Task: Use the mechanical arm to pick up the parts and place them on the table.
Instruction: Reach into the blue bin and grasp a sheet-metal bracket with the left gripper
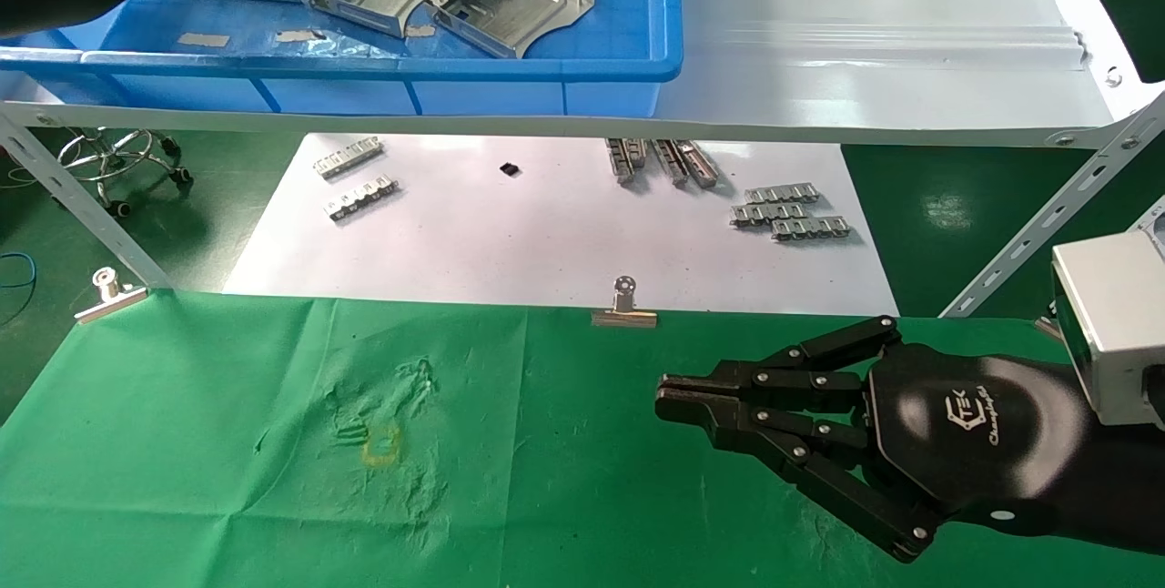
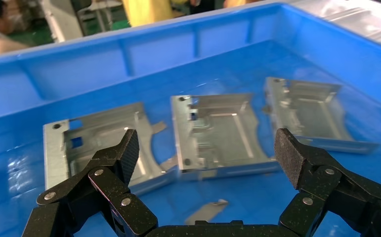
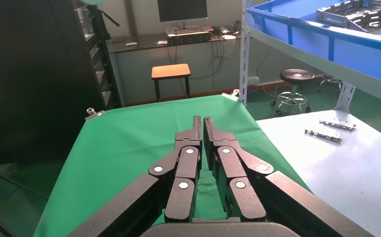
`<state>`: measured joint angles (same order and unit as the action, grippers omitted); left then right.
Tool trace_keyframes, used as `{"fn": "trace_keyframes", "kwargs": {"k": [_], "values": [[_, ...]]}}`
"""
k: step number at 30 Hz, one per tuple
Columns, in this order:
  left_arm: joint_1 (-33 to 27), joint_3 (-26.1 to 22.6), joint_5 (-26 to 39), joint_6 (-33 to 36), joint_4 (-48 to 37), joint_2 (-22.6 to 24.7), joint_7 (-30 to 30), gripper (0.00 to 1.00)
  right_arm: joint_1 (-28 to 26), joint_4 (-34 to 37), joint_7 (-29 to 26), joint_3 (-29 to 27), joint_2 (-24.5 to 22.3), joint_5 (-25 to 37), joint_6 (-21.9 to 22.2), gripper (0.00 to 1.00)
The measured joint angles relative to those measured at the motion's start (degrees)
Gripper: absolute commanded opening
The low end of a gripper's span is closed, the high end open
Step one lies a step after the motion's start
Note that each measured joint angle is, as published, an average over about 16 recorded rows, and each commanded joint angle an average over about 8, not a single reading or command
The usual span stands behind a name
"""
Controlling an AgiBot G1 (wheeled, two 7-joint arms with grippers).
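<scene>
1. Now my left gripper (image 2: 205, 153) hovers with fingers spread above the parts (image 2: 218, 131) in the blue bin (image 1: 637, 42), beyond the table's (image 1: 227, 442) far edge, ready to grasp.
2. My right gripper (image 1: 669, 397) rests clenched, empty, near the table's right edge.

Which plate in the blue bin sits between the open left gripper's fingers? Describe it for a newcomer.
Find the blue bin on the shelf, holding three silvery plates. The left gripper hovers open above them. The middle plate is framed between its fingers, with one plate on each side.
</scene>
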<state>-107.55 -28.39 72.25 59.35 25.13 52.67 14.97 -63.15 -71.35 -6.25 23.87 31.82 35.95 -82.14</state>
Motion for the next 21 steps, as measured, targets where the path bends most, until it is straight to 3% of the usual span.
{"fn": "trace_keyframes", "kwargs": {"k": [12,15,19,21], "values": [[-6.6,-2.2,4.6,-6.5,-14.2,4.8,-5.9,0.96,0.0,0.0,0.0,0.0,0.0,0.0,0.0,0.00],[-7.1,-2.2,4.8,-8.7,-16.1,5.6,-7.2,0.74,0.0,0.0,0.0,0.0,0.0,0.0,0.0,0.00],[-7.3,-2.0,4.8,-11.8,-18.2,6.6,-8.8,0.27,0.0,0.0,0.0,0.0,0.0,0.0,0.0,0.00],[-7.3,-1.8,4.6,-13.3,-19.0,7.2,-9.6,0.10,0.0,0.0,0.0,0.0,0.0,0.0,0.0,0.00]]}}
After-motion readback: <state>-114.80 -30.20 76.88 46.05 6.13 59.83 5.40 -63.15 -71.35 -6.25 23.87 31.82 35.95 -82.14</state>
